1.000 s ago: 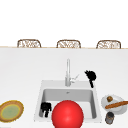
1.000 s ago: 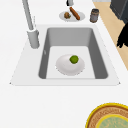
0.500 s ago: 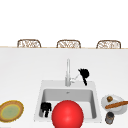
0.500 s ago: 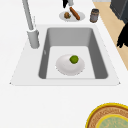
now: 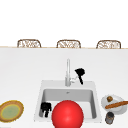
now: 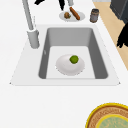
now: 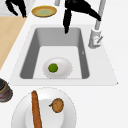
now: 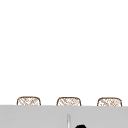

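— Where is your right hand?

— My right hand (image 5: 80,73) hangs in the air just beside the faucet (image 5: 67,72), with the faucet's small side lever (image 5: 73,79) close below my fingertips. My fingers are straight and point toward the faucet, loosely spread — I have hold of nothing. From the right side I see the hand (image 7: 75,11) above the far end of the sink (image 7: 25,62), its fingertips overlapping the spout.

— And beneath it?

— Below and toward the front lies the basin, with a white bowl (image 7: 58,67) on its floor and a green lime (image 7: 53,67) resting in the bowl, well apart from my hand.

— Your other hand?

— My left hand (image 5: 45,109) hovers at the sink's front left corner, fingers pointing down; I cannot tell how far they are curled.

— What lies further out?

— To my right, a white plate (image 5: 115,103) carrying a long sausage (image 5: 117,104) and a brown round thing (image 5: 109,98), a dark jar (image 5: 109,117) just in front. Beyond my left hand, a yellow-rimmed plate (image 5: 11,110). A red ball (image 5: 67,114) shows in front of the sink.
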Controlling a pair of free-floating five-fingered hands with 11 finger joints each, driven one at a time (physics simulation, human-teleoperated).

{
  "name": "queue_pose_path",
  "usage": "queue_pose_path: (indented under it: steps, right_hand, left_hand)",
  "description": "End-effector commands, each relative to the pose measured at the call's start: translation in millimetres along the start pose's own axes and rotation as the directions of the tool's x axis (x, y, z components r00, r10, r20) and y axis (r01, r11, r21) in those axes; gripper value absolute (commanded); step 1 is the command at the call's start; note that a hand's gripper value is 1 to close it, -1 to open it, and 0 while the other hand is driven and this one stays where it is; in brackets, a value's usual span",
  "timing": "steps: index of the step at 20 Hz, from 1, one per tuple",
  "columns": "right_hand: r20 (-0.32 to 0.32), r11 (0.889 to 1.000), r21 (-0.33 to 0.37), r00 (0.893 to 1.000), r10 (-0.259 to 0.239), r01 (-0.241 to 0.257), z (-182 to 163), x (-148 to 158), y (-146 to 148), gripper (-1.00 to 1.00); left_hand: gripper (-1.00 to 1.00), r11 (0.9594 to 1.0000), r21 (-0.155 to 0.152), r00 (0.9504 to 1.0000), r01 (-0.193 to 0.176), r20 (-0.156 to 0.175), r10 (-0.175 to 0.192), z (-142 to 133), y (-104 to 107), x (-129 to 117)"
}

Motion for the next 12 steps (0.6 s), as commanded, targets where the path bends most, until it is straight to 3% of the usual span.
queue_pose_path:
  steps: [1, 10, 12]
  right_hand:
    - [-0.003, 0.996, 0.089, 0.999, 0.032, -0.032, -21.0, 4.6, -4.9, -1.0]
    - [0.072, 0.985, 0.171, 0.997, -0.012, 0.0, -60.1, -6.5, -1.7, -1.0]
    - [0.076, 0.987, 0.16, 0.997, -0.013, 0.001, -67.4, -3.7, 2.6, -1.0]
  left_hand:
    - [0.0, 1.0, 0.0, 1.0, 0.0, 0.0, 0.0, 0.0, 0.0, 0.0]
    - [0.0, 1.0, 0.0, 1.0, 0.0, 0.0, 0.0, 0.0, 0.0, 0.0]
    - [0.0, 1.0, 0.0, 1.0, 0.0, 0.0, 0.0, 0.0, 0.0, 0.0]
